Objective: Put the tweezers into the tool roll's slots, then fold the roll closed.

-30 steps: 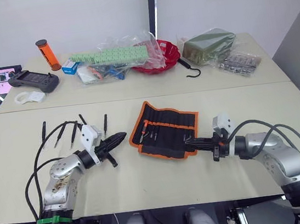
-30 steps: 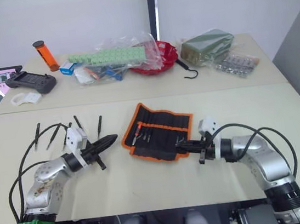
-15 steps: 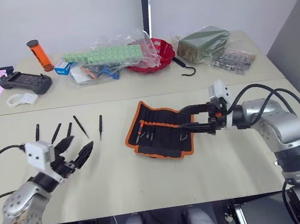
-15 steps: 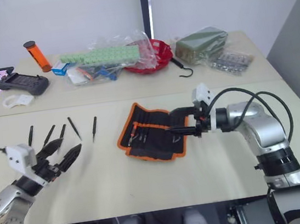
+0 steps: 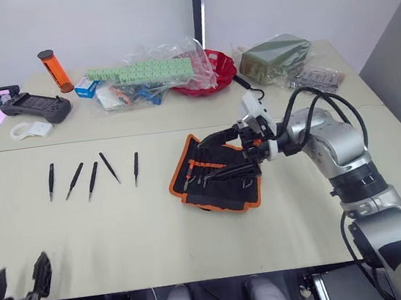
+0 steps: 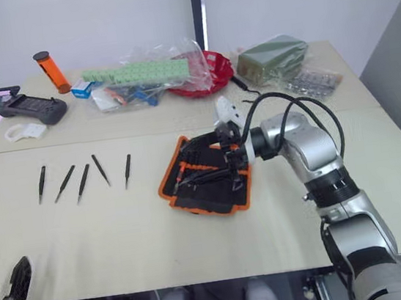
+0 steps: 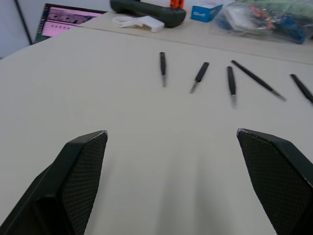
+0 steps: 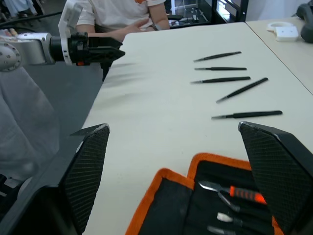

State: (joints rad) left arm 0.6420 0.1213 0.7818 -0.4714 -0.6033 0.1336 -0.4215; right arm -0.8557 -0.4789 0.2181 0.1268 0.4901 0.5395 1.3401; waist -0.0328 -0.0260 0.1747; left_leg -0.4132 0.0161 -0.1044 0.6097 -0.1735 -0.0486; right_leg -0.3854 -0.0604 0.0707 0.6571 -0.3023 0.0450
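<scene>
On the near bench (image 5: 198,246), the tool roll (image 5: 216,181) lies spread open a little right of the middle, its orange-trimmed edge toward the front and its inner face up. Its slots (image 5: 221,169) run across that face, and a few small tools, one with an orange handle, sit in the ones at its left end. The right hand (image 5: 232,153) hovers over the roll with its two black fingers spread wide, one above the roll's far edge and one over its middle; nothing is held between them.

The five tweezers (image 5: 93,180) lie in a loose row on the bare bench well to the left of the roll, all separate from one another, tips pointing roughly toward the front. The one nearest the roll (image 5: 136,168) is still clearly apart from it. The right wrist view shows the same row (image 8: 230,79) beyond the roll's orange corner (image 8: 195,171).

The left hand (image 5: 22,281) is low at the front left edge of the bench, far from the tweezers, with its fingers (image 7: 83,166) held wide apart and empty.

On the far bench (image 5: 181,115) sit a red bowl (image 5: 218,70), clear bags with green parts (image 5: 149,71), an orange tube (image 5: 49,70), a black controller (image 5: 36,107) and a black hook (image 5: 252,91).
</scene>
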